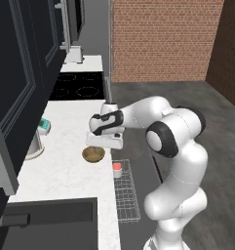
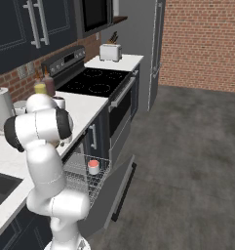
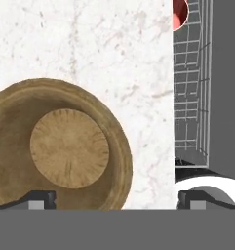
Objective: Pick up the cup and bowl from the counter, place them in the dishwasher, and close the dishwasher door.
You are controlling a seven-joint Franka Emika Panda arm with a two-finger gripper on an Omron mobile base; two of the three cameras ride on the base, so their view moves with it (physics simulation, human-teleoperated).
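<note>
Left of centre in the left base view, the gripper (image 1: 100, 147) hovers just above the bowl (image 1: 93, 154) on the counter (image 1: 65, 176), jaws spread wide and empty. The cup (image 1: 117, 169) already stands in the dishwasher (image 1: 126, 193) rack. Risk: in the hand view the bowl (image 3: 58, 149) sits off toward one fingertip (image 3: 38, 199), so closing could nudge it away.

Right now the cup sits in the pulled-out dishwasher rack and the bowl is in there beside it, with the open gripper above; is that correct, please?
Not quite: the bowl is not in the rack. It lies on the counter near the edge, as the left base view and hand view show. The rest holds: the cup stands in the dishwasher rack, and the open gripper hangs above the bowl.
</note>
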